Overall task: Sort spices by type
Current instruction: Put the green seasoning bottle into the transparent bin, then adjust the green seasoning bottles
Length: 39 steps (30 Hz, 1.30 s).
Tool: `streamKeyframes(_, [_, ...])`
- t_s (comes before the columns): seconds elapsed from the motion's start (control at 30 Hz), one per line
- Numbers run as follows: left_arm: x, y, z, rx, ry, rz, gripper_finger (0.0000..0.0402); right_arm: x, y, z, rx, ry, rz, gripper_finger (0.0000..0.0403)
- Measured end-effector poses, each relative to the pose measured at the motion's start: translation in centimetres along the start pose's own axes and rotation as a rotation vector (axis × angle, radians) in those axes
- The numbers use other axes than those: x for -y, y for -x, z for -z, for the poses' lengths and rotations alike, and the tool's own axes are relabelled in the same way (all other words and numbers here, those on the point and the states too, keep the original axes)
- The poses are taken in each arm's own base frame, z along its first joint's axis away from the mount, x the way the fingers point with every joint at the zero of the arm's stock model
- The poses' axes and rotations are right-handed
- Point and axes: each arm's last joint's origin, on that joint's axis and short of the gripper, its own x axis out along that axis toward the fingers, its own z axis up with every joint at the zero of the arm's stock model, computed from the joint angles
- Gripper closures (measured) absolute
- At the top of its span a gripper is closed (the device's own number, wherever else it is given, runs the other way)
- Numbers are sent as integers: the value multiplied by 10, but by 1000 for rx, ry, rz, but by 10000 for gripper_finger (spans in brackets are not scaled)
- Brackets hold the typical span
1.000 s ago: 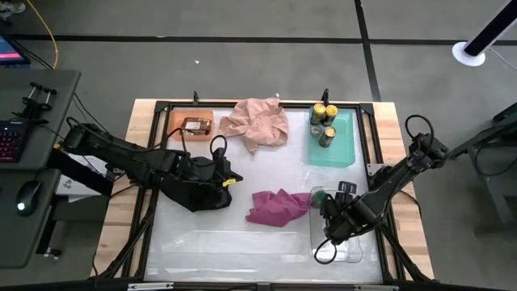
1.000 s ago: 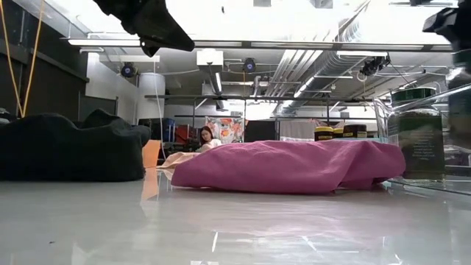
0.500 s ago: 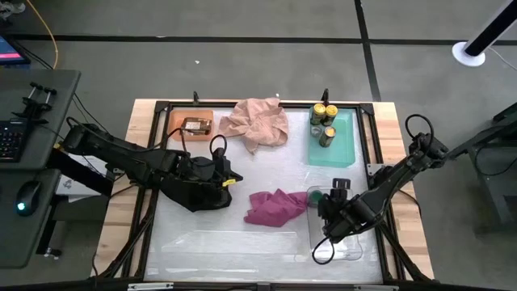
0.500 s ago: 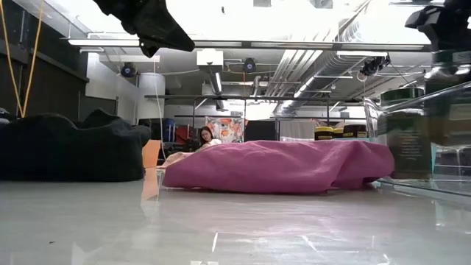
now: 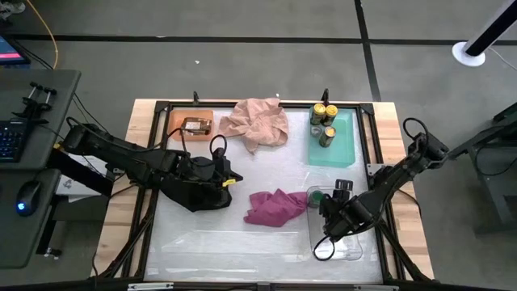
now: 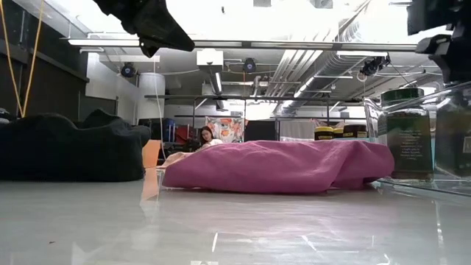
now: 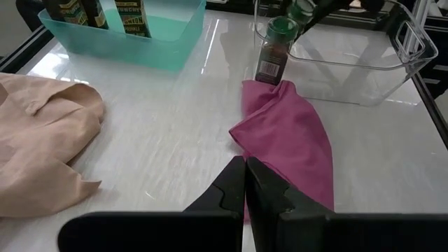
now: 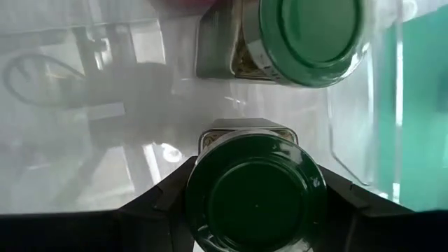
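My right gripper is over the clear tray, shut on a green-lid jar. A second green-lid jar stands upright at the tray's far left corner, beside the magenta cloth; it also shows in the left wrist view and the low view. Yellow-lid jars stand in the teal tray. A brown packet lies in the orange tray. My left gripper hangs shut and empty above the table, left of the magenta cloth. My right gripper holds the green-lid jar pinched between its two fingers, which sit on opposite sides of the jar's top, at the lid. It comes from above, pointing down. The jar stands upright inside the clear tray; whether its base rests on the floor I cannot tell.
A pink cloth lies crumpled at the far middle. A black cloth lies under my left arm. The near left part of the white table top is bare. A person sits in the room far behind the table.
My right gripper with its jar has come down into the clear tray, a little toward the table's left. The standing green-lid jar and the tray's left wall have shifted slightly left, and the magenta cloth's right end has been nudged left with them.
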Motion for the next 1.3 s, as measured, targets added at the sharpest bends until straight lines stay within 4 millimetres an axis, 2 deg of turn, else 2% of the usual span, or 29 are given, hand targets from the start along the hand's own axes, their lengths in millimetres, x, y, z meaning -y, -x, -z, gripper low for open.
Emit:
streamKeyframes(0.23, [0, 0, 0, 2, 2, 1, 401, 9, -10, 5, 39, -44, -86, 213])
streamKeyframes(0.43, [0, 0, -1, 7, 35, 2, 401, 28, -7, 7, 61, -86, -149, 213])
streamKeyframes(0.63, [0, 0, -1, 7, 38, 2, 401, 31, -3, 3, 121, -68, -227, 213])
streamKeyframes(0.7, [0, 0, -1, 7, 39, 2, 402, 32, -4, 2, 124, -46, -223, 194])
streamKeyframes(0.83, [0, 0, -1, 7, 38, 2, 402, 33, -5, 4, 109, -29, -204, 111])
streamKeyframes(0.9, [0, 0, -1, 6, 38, 2, 401, 34, -5, 6, 90, -22, -191, 86])
streamKeyframes(1.1, [0, 0, -1, 6, 37, 1, 401, 36, -5, 8, 70, -18, -179, 72])
streamKeyframes(1.3, [0, 0, -1, 5, 20, 1, 402, 40, 8, 6, 51, -9, -163, 70])
